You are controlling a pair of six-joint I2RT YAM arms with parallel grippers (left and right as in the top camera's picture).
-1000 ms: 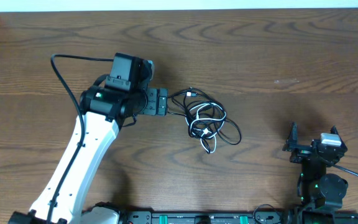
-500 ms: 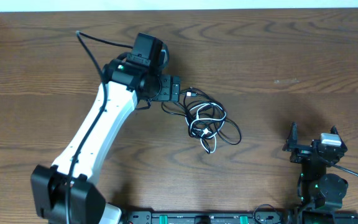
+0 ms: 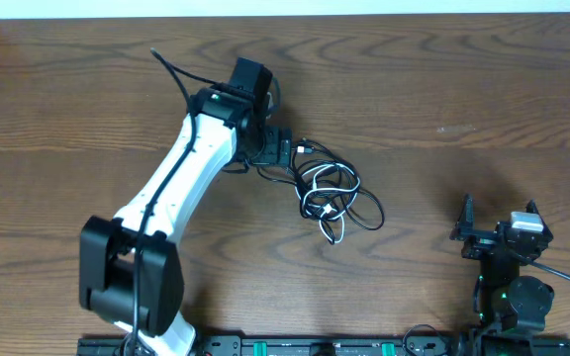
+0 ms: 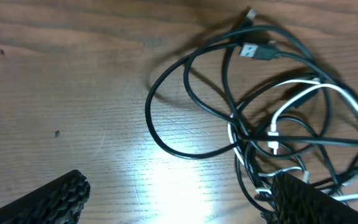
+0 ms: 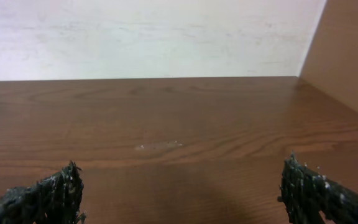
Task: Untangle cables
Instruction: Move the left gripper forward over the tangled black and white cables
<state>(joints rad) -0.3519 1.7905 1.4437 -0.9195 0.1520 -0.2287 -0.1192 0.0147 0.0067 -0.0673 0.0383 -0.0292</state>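
black cables (image 3: pixel 331 194), plus one short white one, lie in a loose tangle near the middle of the wooden table (image 3: pixel 463 99). the left gripper (image 3: pixel 287 151) is right at the pile's upper-left edge with its fingers spread wide and nothing between them. can't tell if it's touching a cord. the right gripper (image 3: pixel 499 225) sits well apart near the front right, also wide open and empty.

In the left wrist view a white glare patch lies on the table (image 4: pixel 55 93) just below the cables (image 4: pixel 272 134), which are sharp and cast faint shadows. The left fingers (image 4: pixel 55 199) beneath them are blurred. Overhead, light around the cables is soft and even. The right wrist view shows a washed-out wall (image 5: pixel 148 37) and fuzzy right fingers (image 5: pixel 48 193).
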